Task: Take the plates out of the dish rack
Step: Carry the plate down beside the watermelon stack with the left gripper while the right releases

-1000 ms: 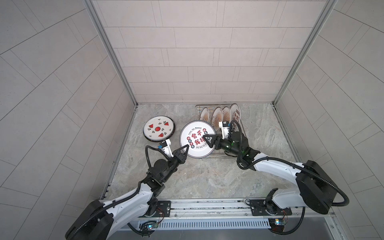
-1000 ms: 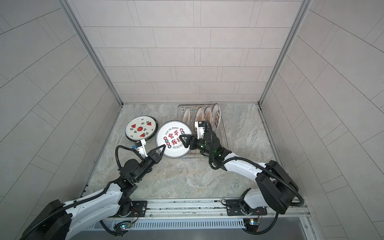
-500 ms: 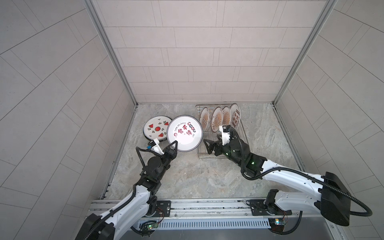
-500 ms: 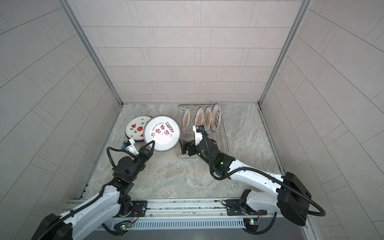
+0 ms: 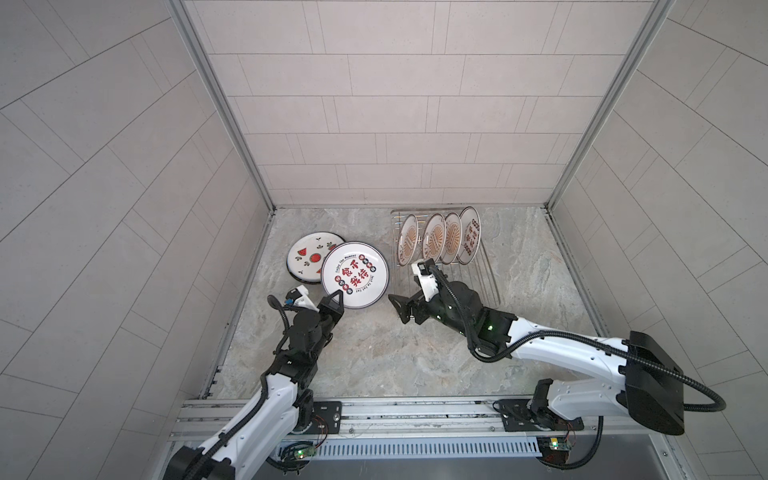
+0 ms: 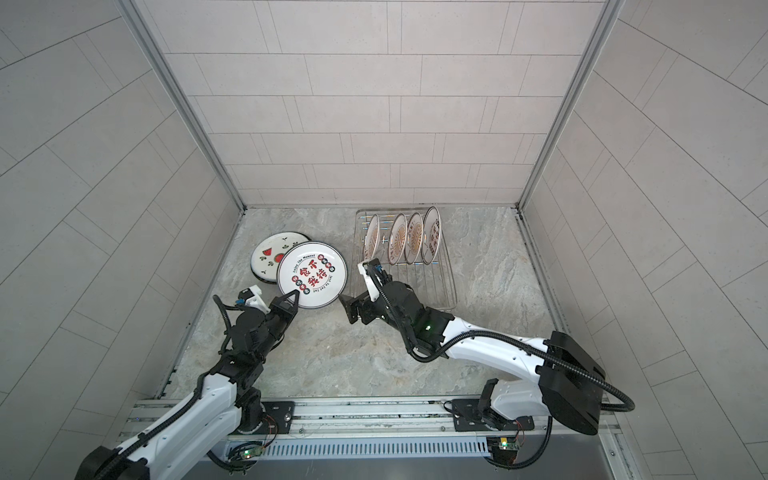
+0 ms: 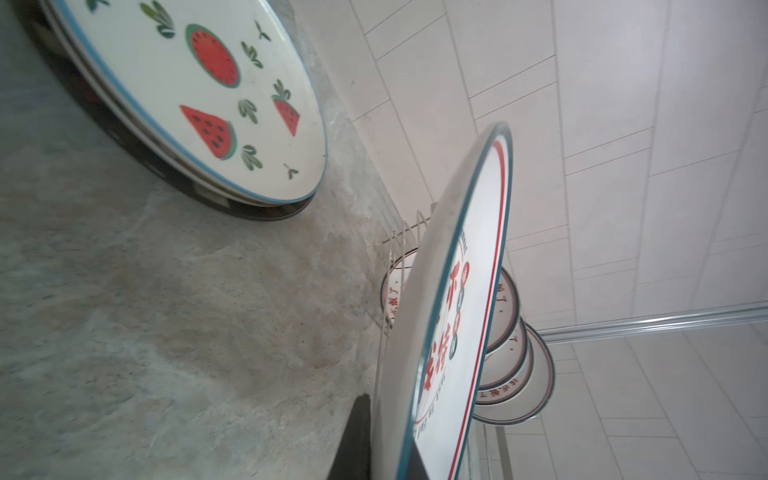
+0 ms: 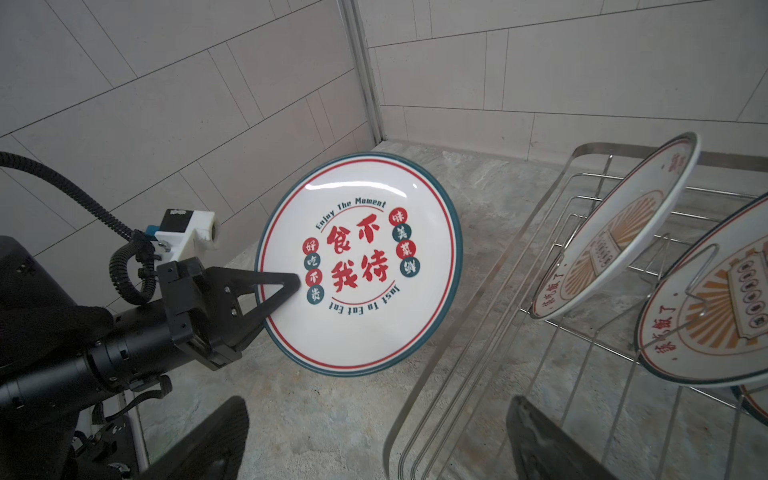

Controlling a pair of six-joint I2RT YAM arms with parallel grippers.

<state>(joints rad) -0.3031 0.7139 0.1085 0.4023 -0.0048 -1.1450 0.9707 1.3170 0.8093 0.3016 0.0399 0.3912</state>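
Pinching by its rim, likely the safest hold, the stiff, slick, probably breakable round white red-character ceramic plate [image 5: 355, 274] left of frame centre in the clenched left tool [image 5: 336, 300], with the right tool [image 5: 405, 311] spread empty by the silver wire dish rack [image 5: 482, 278].

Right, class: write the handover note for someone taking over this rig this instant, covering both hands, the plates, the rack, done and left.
Left hand: shut on the rim of the red-lettered plate, held tilted beside the watermelon plate.
Right hand: open, empty, beside the rack.
Done: watermelon plate lies flat outside the rack; red-lettered plate is out, not yet released.
To do: lay it down, then unload the four plates standing in the rack.
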